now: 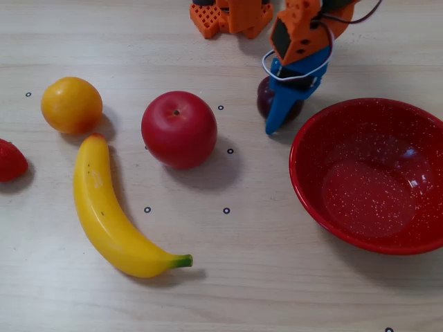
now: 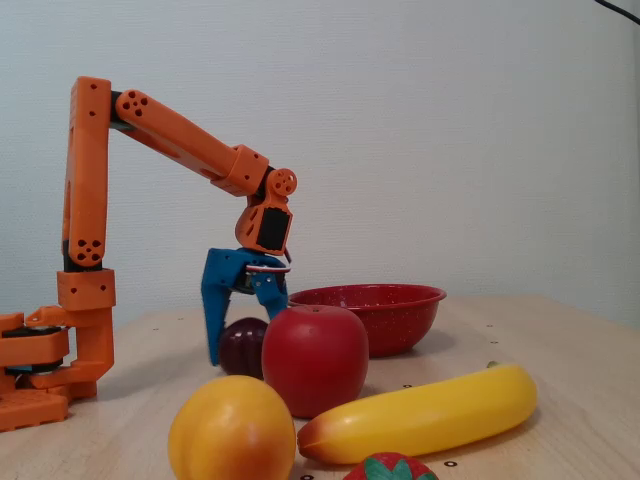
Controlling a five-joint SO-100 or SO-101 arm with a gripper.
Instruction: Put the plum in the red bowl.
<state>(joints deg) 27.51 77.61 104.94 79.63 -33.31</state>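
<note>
**A:** Start at the fingers. What are they doing?

**B:** The blue gripper [image 2: 235, 345] is lowered over the plum [image 2: 243, 346], spread apart with one finger [image 2: 213, 320] down the plum's left side in the low fixed view and the other behind the apple [image 2: 315, 358]. In the high fixed view one long blue finger [image 1: 277, 111] lies across the plum [image 1: 266, 97], tip near the table [image 1: 277, 290]. So the jaws straddle the fruit; whether the pads already press it I cannot tell.

**A:** So parted, not clamped?

**B:** Parted, as far as both fixed views show. I judge this the moment before the squeeze.

**A:** Where does the plum sit?

**B:** On the table, near the arm's base, just beside the rim of the red bowl [image 1: 304, 149] and apart from it. The bowl is empty.

**A:** Why come straight down?

**B:** Likely because the fruit is round and smooth; a finger on each side keeps it from rolling off. The apple, orange [image 1: 71, 105] and banana [image 1: 111, 214] lie well away in the high view.
</note>
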